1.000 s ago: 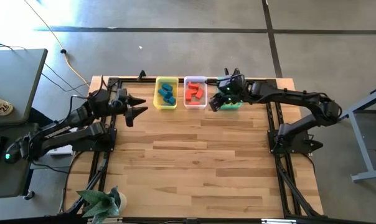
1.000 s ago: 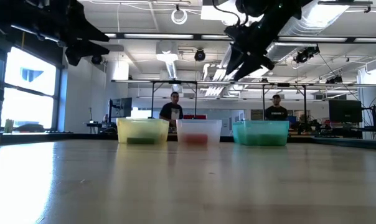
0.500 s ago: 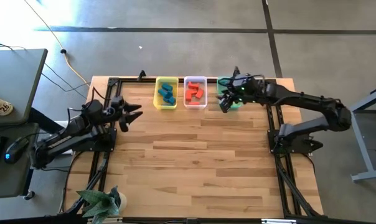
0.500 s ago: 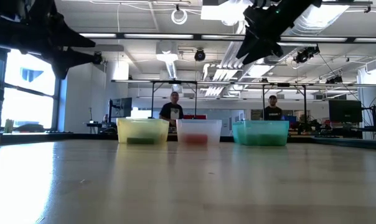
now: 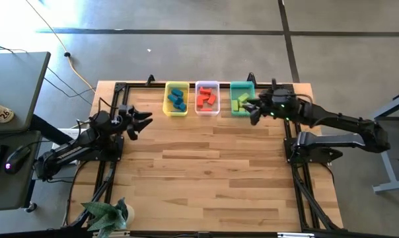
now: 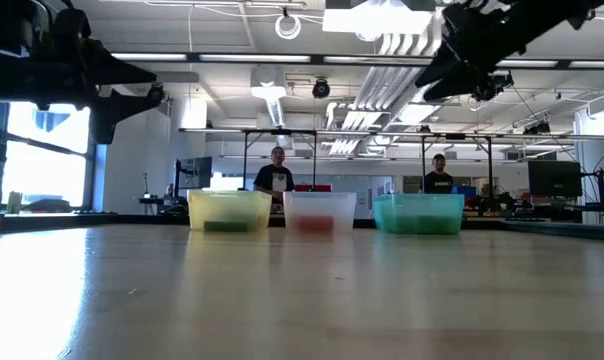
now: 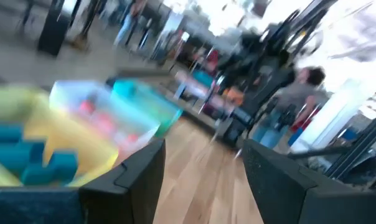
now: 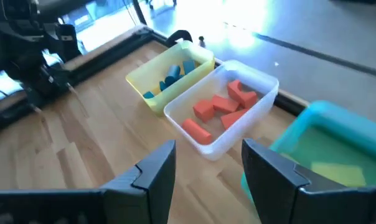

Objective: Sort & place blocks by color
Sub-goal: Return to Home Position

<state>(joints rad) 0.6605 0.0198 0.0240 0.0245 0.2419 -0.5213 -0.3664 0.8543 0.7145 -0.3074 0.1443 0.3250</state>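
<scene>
The left gripper (image 5: 141, 123) hangs high over the left side of the light wooden table (image 5: 213, 172), its fingers about half open and holding nothing, well apart from the trays. To its right, along the far edge, stands the yellow plastic tray (image 5: 166, 99) with the blue blocks (image 5: 178, 98) in it. Next come the clear plastic tray (image 5: 207, 84) with the red-orange blocks (image 5: 207, 98) and the teal plastic tray (image 5: 242, 84) with the yellow-green blocks (image 5: 240, 102). No block shows loose on the tabletop, so the sorting looks finished. The right gripper (image 5: 250, 111) hovers just beside the teal tray's near right corner, jaws only partly open and likewise empty. To go home well, the right arm should probably rise and draw away from the teal tray's wall before folding back, so that no finger clips the rim and shifts the sorted blocks; the left arm, already clear of everything, seems free to fold back directly
</scene>
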